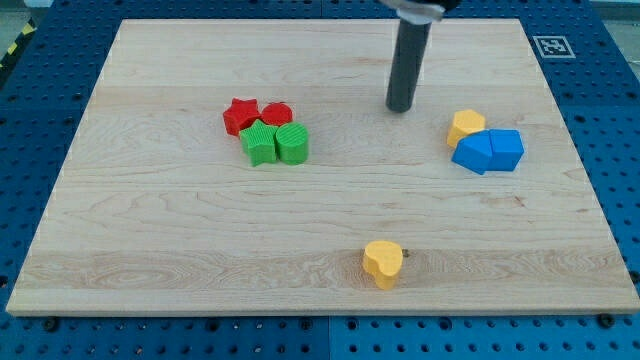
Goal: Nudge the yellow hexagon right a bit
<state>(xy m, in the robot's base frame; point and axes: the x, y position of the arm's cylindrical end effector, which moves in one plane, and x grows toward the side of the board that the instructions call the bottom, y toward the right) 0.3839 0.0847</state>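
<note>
The yellow hexagon (466, 126) sits at the view's right, touching the upper left of two blue blocks (474, 153) (505, 150). My tip (400, 106) stands on the board a short way to the left of the yellow hexagon and slightly above it, apart from it. A yellow heart-shaped block (383, 263) lies near the view's bottom edge, below my tip.
A cluster sits at the view's left centre: a red star (240, 115), a red block (277, 115), a green star (260, 142) and a green cylinder-like block (293, 144), all touching. The wooden board (150, 260) ends on a blue perforated surround.
</note>
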